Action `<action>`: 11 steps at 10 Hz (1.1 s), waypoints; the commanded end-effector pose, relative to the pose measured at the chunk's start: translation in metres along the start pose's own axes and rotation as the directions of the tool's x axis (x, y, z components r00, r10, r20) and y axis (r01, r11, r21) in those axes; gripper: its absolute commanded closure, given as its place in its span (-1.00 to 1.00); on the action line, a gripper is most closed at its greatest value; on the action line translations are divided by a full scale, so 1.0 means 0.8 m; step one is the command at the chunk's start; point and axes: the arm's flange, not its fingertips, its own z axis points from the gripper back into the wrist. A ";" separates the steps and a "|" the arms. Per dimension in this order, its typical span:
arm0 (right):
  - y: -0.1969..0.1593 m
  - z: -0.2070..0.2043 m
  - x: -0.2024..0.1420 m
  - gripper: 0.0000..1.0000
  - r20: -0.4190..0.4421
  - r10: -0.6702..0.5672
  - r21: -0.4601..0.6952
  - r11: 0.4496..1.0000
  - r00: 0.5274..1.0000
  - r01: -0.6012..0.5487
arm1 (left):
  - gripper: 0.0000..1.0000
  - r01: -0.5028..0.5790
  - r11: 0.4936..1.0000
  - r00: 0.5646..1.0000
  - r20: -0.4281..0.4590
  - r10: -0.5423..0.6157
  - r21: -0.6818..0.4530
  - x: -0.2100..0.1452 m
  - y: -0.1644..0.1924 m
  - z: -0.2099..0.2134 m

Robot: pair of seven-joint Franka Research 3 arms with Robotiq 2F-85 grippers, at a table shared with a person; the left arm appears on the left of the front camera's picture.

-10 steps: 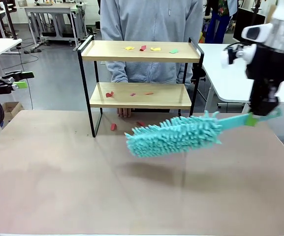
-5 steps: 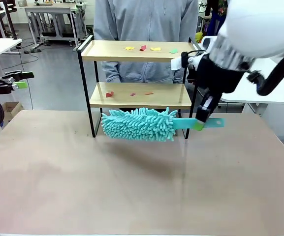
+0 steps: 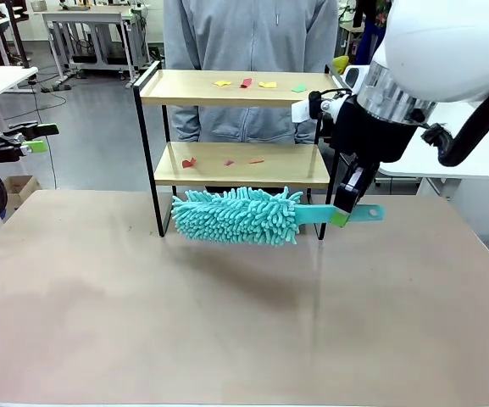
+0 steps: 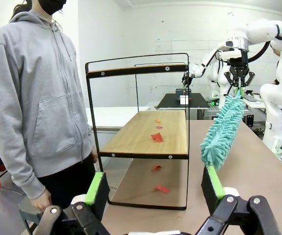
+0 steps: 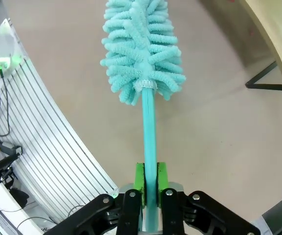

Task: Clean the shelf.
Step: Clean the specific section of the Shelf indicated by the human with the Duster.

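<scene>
**Front view.** The right gripper [image 3: 343, 214] hangs fingers-down, its jaws clamped tight on the flat handle of a turquoise duster [image 3: 236, 216]. From the grip the duster runs out level toward the robot's left. The shelf [image 3: 185, 86] stands on the far side of this gripper, toward the person [image 3: 248, 51]. Its right front leg is just beside the fingers, and only the upper board lies higher than the fingertips. The fluffy head spans the gap between the two front legs, about level with the lower board and above the table [image 3: 227, 331]. Whether its fibres brush a leg is not clear from this angle. Coloured paper scraps [image 3: 246, 82] lie on the upper board, red ones on the lower. The left gripper [image 3: 39, 138] waits well away from the shelf with nothing in it.

**Right wrist view.** The green pads [image 5: 139, 177] of the right gripper [image 5: 149, 183] squeeze the handle, and the duster [image 5: 143, 49] points straight away from the fingers. A corner of the shelf [image 5: 277, 34] sits off to one side of it.

**Left wrist view.** The left gripper [image 4: 154, 188] has its jaws spread wide and empty. Beyond it the shelf [image 4: 145, 139] stands, with the duster [image 4: 224, 132] beside it on the robot's side and seemingly clear of the frame.
</scene>
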 end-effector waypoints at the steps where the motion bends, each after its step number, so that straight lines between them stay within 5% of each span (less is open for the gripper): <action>1: 0.019 -0.019 0.029 0.74 -0.016 -0.102 -0.011 0.995 0.995 0.102 | -1.00 0.016 1.000 1.000 -0.003 -0.016 0.003 0.004 -0.001 -0.001; 6: 0.097 -0.057 0.110 0.74 0.102 -0.391 -0.029 0.918 0.915 0.395 | -1.00 0.016 1.000 1.000 -0.003 -0.016 0.003 0.004 -0.001 -0.001; 10: 0.114 -0.098 0.162 0.74 0.157 -0.530 -0.021 0.842 0.833 0.540 | -1.00 0.016 1.000 1.000 -0.003 -0.016 0.003 0.004 -0.001 -0.001; 11: 0.105 -0.093 0.141 0.74 0.112 -0.489 0.019 0.871 0.865 0.490 | -1.00 0.016 1.000 1.000 -0.003 -0.016 0.003 0.004 -0.001 -0.001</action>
